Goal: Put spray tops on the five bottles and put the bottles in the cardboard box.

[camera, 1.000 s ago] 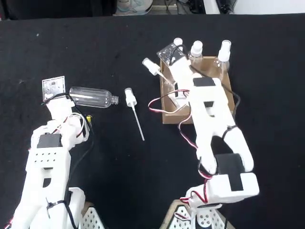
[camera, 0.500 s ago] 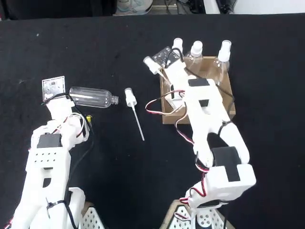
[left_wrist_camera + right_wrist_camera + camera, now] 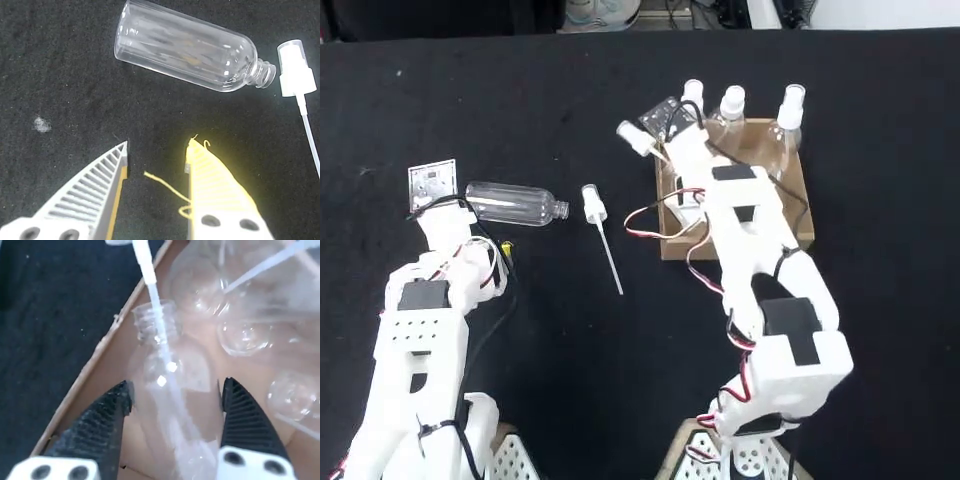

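A clear uncapped bottle lies on its side on the black table. A loose spray top with a long tube lies just past its neck. My left gripper is open a little short of the bottle, with nothing between its fingers. My right gripper is over the near-left corner of the cardboard box, its fingers against both sides of an upright bottle. A tilted spray top hangs its tube into that neck.
Three bottles with spray tops stand along the box's far side. The left arm's small white square board is beside the lying bottle's base. Black cloth covers the table, with open room in front of the box and between the arms.
My right arm has shifted a little to the left over the box, and the tilted spray top has moved slightly with it. The left arm, lying bottle and loose top have not moved.
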Action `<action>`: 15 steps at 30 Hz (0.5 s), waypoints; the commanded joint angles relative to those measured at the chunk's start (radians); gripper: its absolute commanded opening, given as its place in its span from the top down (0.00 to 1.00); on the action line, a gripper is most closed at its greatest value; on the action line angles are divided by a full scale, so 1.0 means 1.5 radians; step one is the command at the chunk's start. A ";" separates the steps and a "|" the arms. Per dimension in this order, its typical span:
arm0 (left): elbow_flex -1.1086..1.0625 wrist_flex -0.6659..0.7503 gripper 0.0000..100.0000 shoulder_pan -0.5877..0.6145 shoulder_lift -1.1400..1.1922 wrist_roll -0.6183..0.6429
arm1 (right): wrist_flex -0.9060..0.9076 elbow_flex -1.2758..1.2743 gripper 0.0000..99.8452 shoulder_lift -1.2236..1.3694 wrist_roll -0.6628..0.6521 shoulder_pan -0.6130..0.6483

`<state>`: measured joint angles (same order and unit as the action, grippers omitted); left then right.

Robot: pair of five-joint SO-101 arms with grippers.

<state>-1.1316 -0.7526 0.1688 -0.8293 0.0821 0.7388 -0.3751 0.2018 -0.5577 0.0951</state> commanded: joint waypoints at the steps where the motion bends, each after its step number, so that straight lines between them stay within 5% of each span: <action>1: 0.008 0.005 0.81 -0.002 -0.012 0.007 | -0.018 0.029 0.75 -0.003 0.002 0.012; 10: 0.008 0.005 0.81 -0.002 -0.012 0.007 | -0.018 0.031 0.98 -0.009 0.034 -0.001; 15: 0.008 0.005 0.81 -0.002 -0.012 0.007 | -0.014 0.027 0.99 -0.046 0.059 -0.001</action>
<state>-1.1316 -0.7526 0.1688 -0.8293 0.0821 0.7265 -0.3721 0.2033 -0.4948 0.0936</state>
